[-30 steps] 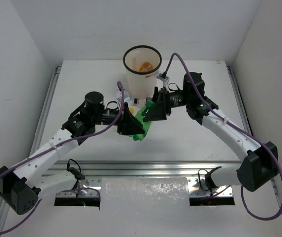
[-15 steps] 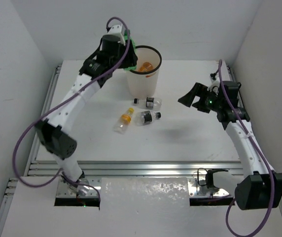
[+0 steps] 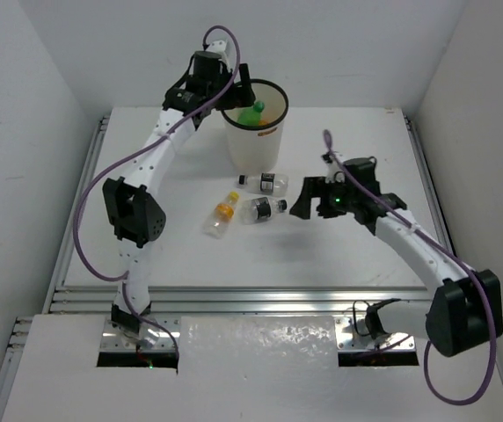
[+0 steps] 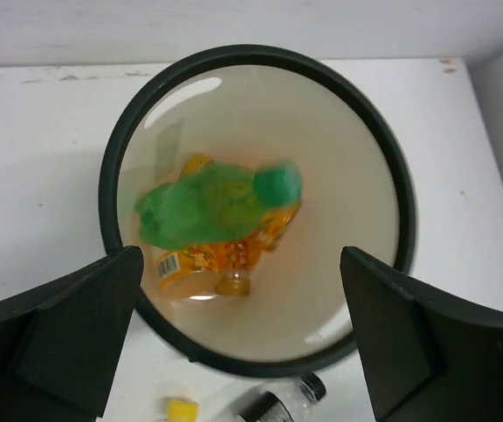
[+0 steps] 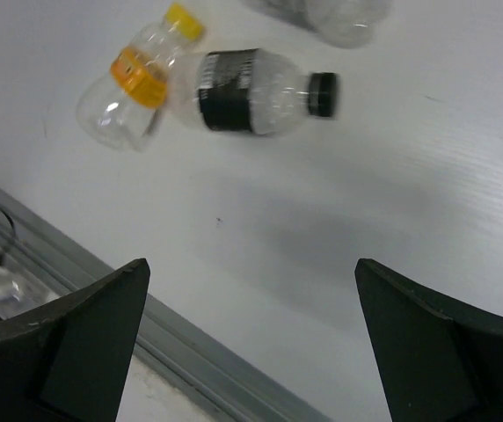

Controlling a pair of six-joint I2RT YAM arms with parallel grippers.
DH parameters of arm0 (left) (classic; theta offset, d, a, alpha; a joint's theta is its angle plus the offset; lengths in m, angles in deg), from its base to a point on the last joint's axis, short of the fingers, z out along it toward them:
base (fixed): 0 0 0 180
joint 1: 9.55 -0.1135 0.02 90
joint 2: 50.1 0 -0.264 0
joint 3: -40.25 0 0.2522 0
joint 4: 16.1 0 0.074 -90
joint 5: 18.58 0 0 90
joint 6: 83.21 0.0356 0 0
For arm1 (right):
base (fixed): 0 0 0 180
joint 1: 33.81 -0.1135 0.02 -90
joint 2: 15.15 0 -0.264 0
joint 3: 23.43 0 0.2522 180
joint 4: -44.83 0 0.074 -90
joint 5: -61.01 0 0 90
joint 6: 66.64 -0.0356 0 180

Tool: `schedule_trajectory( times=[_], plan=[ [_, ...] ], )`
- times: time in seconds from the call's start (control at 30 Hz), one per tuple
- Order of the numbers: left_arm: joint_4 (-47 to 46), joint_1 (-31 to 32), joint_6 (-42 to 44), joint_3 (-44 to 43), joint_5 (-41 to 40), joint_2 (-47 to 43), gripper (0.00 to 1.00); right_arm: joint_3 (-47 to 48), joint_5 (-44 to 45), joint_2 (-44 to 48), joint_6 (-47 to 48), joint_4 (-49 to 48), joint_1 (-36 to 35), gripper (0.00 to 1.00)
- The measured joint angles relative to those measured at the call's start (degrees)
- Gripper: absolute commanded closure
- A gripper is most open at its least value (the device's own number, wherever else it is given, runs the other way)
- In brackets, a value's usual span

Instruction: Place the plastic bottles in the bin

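Note:
The white bin stands at the back centre. My left gripper hovers open over its rim, nothing between the fingers. A green bottle lies free inside; the left wrist view shows the green bottle blurred above orange bottles within the bin's black rim. On the table lie a clear yellow-capped bottle and two black-labelled bottles. My right gripper is open just right of them; its wrist view shows the yellow-capped bottle and a black-labelled bottle ahead of the right gripper.
A metal rail runs along the table's near edge below the right gripper. White walls close in on the table at both sides and the back. A third clear bottle shows at the top edge of the right wrist view.
My left arm swung the green bottle over the table to the bin and opened, letting it go. My right arm pulled away right, then came back toward the table bottles.

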Motion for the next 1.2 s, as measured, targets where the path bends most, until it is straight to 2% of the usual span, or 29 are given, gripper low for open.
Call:
schedule_trajectory(
  times=[0.13, 0.27, 0.33, 0.47, 0.57, 0.7, 0.9, 1.0, 1.03, 1.07, 1.2],
  plan=[
    [-0.57, 0.13, -0.26, 2.97, 2.69, -5.01, 0.07, 2.29, 3.37, -6.43, 8.90, -4.52, -9.38, 0.01],
    [-1.31, 0.13, -1.29, 9.27, 2.84, -14.23, 0.07, 4.92, 4.76, -14.14, 20.20, -9.22, -11.17, 0.01],
    [-1.60, 0.13, -2.23, 15.80, 2.21, -21.59, 0.06, 5.01, 4.57, -17.40, 26.38, -12.28, -11.41, 0.01],
    [-5.99, 0.13, -3.45, 38.23, 1.75, -42.45, 0.03, 6.10, 3.26, -24.24, 38.82, -15.52, -12.90, 0.01],
    [-6.08, 0.13, -3.41, 47.87, 1.51, -53.05, 0.03, 7.23, 2.14, -28.59, 44.92, -17.29, -14.32, 0.01],
    [-7.30, 0.13, -2.51, 56.22, 1.81, -59.78, 0.03, 7.54, 2.05, -31.82, 50.05, -20.96, -15.52, 0.03],
    [-6.73, 0.13, -1.03, 68.13, 3.17, -63.14, 0.03, 8.15, 4.44, -36.17, 54.73, -27.23, -16.74, 0.04],
    [-6.73, 0.13, -0.57, 71.60, 4.20, -64.26, 0.03, 8.13, 5.25, -38.18, 56.11, -29.16, -17.53, 0.17],
    [-6.78, 0.13, -0.39, 72.30, 4.59, -64.63, 0.03, 8.04, 5.51, -38.45, 56.35, -29.44, -17.75, 0.25],
    [-6.91, 0.13, -0.26, 73.00, 5.11, -65.16, 0.03, 7.74, 5.49, -38.42, 56.52, -29.68, -17.92, 0.39],
    [-7.17, 0.15, 0.04, 74.03, 6.97, -66.97, 0.03, 2.89, 5.03, -34.97, 55.06, -32.48, -18.32, 0.57]
  ],
)
